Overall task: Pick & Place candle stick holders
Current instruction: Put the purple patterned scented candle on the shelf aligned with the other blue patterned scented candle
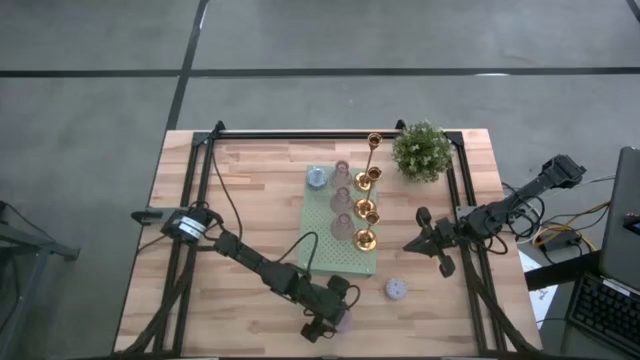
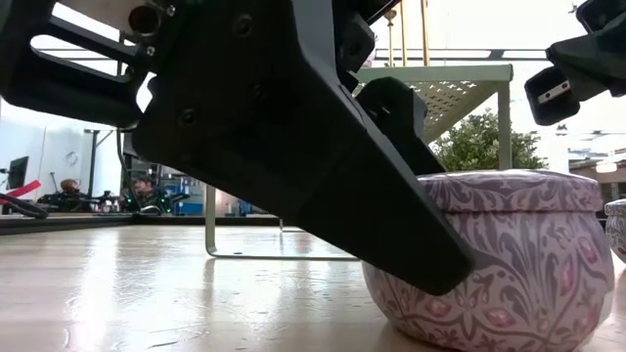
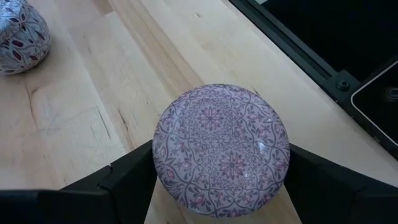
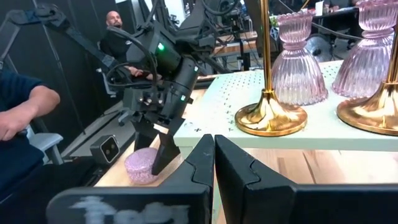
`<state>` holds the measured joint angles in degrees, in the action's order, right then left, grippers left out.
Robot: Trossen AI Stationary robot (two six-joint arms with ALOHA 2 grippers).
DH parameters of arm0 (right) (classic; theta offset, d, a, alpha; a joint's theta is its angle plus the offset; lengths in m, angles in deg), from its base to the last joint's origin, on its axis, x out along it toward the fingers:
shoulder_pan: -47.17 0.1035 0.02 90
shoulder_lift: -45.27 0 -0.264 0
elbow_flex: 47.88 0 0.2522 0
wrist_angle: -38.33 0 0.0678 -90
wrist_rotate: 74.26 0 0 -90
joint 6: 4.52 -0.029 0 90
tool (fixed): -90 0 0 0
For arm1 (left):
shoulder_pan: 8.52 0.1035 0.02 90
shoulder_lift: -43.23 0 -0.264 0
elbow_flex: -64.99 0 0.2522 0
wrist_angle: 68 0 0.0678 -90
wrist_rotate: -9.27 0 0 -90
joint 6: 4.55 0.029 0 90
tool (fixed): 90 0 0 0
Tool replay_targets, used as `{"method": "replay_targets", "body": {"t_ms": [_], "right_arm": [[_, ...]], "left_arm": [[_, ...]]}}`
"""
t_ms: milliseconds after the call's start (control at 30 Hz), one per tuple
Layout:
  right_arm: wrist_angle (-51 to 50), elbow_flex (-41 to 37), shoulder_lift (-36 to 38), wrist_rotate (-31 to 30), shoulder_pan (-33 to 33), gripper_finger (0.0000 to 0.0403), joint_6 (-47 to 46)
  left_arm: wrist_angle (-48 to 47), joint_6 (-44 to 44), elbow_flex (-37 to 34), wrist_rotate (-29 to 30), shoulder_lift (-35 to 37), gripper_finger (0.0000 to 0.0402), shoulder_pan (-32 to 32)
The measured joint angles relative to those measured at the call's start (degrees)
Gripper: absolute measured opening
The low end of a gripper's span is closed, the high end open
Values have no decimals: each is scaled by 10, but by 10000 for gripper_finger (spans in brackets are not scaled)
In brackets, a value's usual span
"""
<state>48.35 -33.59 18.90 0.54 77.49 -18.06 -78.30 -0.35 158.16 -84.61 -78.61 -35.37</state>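
Between spread fingers of left gripper [image 3: 221, 186]: pink patterned holder [image 3: 221, 151], clamped. Lift straight. Right gripper [image 4: 214, 163] shut, idle beside stand.

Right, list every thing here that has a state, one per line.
left gripper: fingers either side of the pink patterned holder, which sits on the table
right gripper: shut, empty, beside the stand
gold holders: upright on the green raised stand
lavender holder: on the table, untouched
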Motion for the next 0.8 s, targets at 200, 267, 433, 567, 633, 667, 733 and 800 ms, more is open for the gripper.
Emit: {"method": "replay_targets", "body": {"t_ms": [200, 267, 433, 567, 633, 667, 733, 800], "right_arm": [[0, 0, 0, 0, 0, 8, 0], [0, 0, 0, 0, 0, 8, 0], [0, 0, 0, 0, 0, 8, 0], [0, 0, 0, 0, 0, 8, 0], [0, 0, 0, 0, 0, 8, 0], [0, 0, 0, 0, 0, 8, 0], [0, 0, 0, 0, 0, 8, 0], [0, 0, 0, 0, 0, 8, 0]], "left_arm": [[1, -15, 0, 0, 0, 306, 1], [1, -26, 0, 1, 2, 306, 1], [0, -47, 0, 0, 21, 306, 1], [-24, -62, 0, 1, 47, 305, 1], [-49, -70, 0, 0, 66, 305, -2], [-58, -73, 0, -2, 77, 305, -3], [-80, -73, 0, -1, 98, 305, -6], [-108, -74, 0, -1, 122, 305, -8]]}}
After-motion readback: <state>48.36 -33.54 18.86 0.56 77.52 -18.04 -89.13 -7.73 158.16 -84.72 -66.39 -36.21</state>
